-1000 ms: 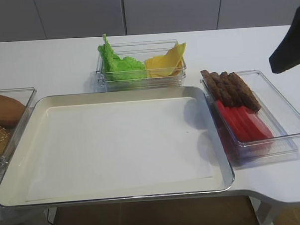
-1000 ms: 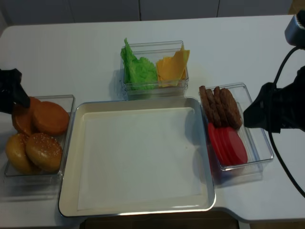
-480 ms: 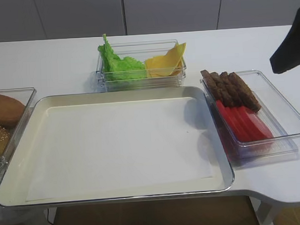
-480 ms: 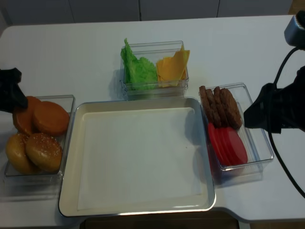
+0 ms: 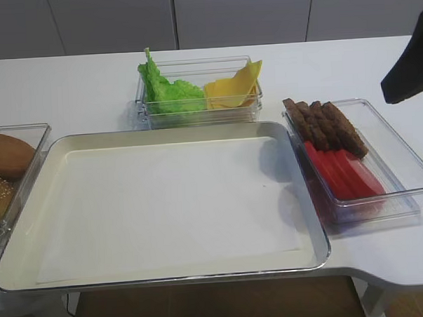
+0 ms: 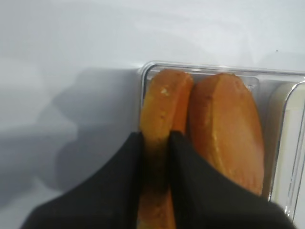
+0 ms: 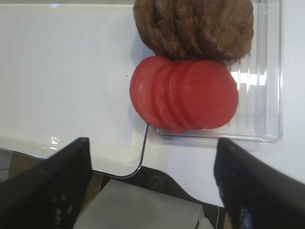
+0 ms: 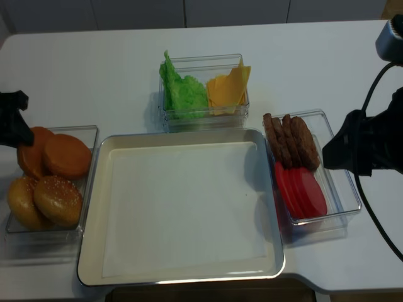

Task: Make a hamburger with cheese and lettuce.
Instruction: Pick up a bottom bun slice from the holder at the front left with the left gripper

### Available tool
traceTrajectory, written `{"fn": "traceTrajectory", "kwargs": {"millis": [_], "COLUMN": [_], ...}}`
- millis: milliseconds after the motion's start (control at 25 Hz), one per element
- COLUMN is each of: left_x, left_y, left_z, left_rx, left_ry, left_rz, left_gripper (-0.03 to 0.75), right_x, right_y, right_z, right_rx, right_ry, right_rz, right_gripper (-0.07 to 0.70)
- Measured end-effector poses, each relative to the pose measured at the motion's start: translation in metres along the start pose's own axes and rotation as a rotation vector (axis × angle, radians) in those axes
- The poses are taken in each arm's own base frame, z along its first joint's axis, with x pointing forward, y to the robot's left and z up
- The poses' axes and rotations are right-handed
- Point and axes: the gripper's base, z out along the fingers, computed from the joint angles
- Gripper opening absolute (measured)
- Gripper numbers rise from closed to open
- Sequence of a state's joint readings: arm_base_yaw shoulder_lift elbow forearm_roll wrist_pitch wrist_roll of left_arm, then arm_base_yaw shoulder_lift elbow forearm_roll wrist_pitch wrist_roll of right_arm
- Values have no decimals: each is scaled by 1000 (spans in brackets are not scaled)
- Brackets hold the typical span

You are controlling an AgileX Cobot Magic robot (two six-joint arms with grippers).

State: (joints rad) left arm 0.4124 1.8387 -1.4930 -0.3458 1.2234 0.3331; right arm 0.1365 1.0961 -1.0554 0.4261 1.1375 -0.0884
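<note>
Left wrist cam only: left gripper (image 6: 155, 167) clamped on bun half (image 6: 159, 124), table's left edge. Right gripper (image 7: 150, 191) fingers wide apart above tomato slices (image 7: 185, 93).

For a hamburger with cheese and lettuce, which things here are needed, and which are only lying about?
Needed:
- bun half, gripped by the left gripper
- cheese
- lettuce
- tray, for assembly

Only lying about:
- tomato slices
- patties, not named in the task
- seeded buns
</note>
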Motion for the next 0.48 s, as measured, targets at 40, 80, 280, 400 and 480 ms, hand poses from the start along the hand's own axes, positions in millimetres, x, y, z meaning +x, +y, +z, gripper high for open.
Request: {"fn": "traceTrajectory", "kwargs": {"millis": [40,80,280,400,480], "left_x": [0,0,0,0,1], "left_y": [0,0,0,0,-1], "left_z": [0,0,0,0,-3], "left_rx": [0,0,0,0,-2], "left_ry": [0,0,0,0,-8], "left_rz": [0,2,-8,-15,-12], "left_gripper": [119,118,116,115,115], "right_x": [0,0,0,0,0], "right_y": [0,0,0,0,0], "right_z": [0,0,0,0,0], "right_rx": [0,0,0,0,0], "right_ry": [0,0,-2,-2,-2], "right_rz": [0,0,0,0,-2], "right_gripper": [626,625,625,625,625]}}
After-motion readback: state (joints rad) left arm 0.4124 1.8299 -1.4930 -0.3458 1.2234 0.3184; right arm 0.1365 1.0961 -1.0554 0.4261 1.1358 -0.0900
